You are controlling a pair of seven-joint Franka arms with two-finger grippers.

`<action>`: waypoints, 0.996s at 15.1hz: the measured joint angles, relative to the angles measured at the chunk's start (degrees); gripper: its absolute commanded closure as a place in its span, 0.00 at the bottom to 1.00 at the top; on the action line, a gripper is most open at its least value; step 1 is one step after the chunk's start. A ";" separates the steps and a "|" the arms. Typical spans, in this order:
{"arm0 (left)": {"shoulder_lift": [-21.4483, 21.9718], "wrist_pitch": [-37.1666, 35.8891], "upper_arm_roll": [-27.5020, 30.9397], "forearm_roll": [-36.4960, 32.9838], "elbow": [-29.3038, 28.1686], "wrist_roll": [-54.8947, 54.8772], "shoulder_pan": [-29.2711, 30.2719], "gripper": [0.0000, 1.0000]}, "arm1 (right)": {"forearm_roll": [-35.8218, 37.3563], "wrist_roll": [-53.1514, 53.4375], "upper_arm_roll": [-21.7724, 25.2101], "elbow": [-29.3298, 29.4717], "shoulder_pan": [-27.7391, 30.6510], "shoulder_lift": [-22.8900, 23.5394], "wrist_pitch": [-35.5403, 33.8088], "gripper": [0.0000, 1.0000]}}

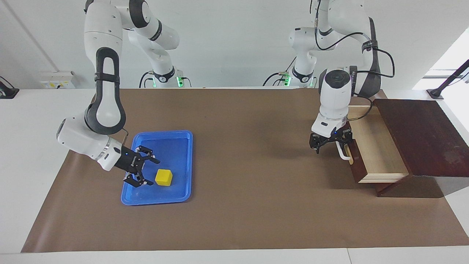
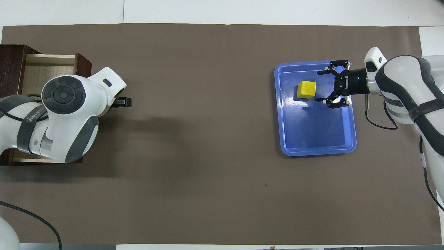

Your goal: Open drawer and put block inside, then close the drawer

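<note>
The drawer (image 1: 377, 150) stands pulled out of its dark wooden box (image 1: 421, 135) at the left arm's end of the table, and its pale interior shows. My left gripper (image 1: 331, 143) is at the drawer front, open at the white bar handle (image 1: 342, 152). In the overhead view the left wrist covers most of the drawer (image 2: 45, 69) and only the tip of the left gripper (image 2: 121, 102) shows. The yellow block (image 1: 163, 177) (image 2: 306, 89) lies in the blue tray (image 1: 183, 139). My right gripper (image 1: 153, 172) (image 2: 319, 86) is open, low over the tray, right beside the block and not touching it.
The blue tray (image 2: 315, 151) lies on the brown mat (image 1: 249, 176) toward the right arm's end of the table. White table surface borders the mat. A black stand foot (image 1: 436, 93) sits by the box, nearer to the robots.
</note>
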State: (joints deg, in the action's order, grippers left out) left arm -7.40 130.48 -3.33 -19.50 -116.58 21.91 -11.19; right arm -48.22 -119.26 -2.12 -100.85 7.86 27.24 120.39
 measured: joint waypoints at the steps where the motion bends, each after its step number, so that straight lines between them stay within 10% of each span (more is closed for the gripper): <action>1: 0.00 -0.24 0.01 0.20 0.11 0.10 -0.03 0.00 | 0.00 -0.13 0.00 -0.06 0.00 0.06 0.07 0.00; 8: -0.57 -17.92 0.22 11.22 14.86 1.78 -0.43 0.00 | -0.05 -0.16 -0.15 -2.07 -0.72 0.07 2.08 0.00; 15: 0.27 -25.18 0.07 18.90 20.72 32.28 -0.46 0.00 | -0.10 -0.17 -0.20 -2.55 -0.95 0.06 2.41 0.00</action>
State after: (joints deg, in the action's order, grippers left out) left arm -7.13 105.31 -3.26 -0.59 -95.86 54.19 -11.65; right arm -48.32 -119.42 -2.32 -103.40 6.90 27.30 122.80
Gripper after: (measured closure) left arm 0.000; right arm 0.000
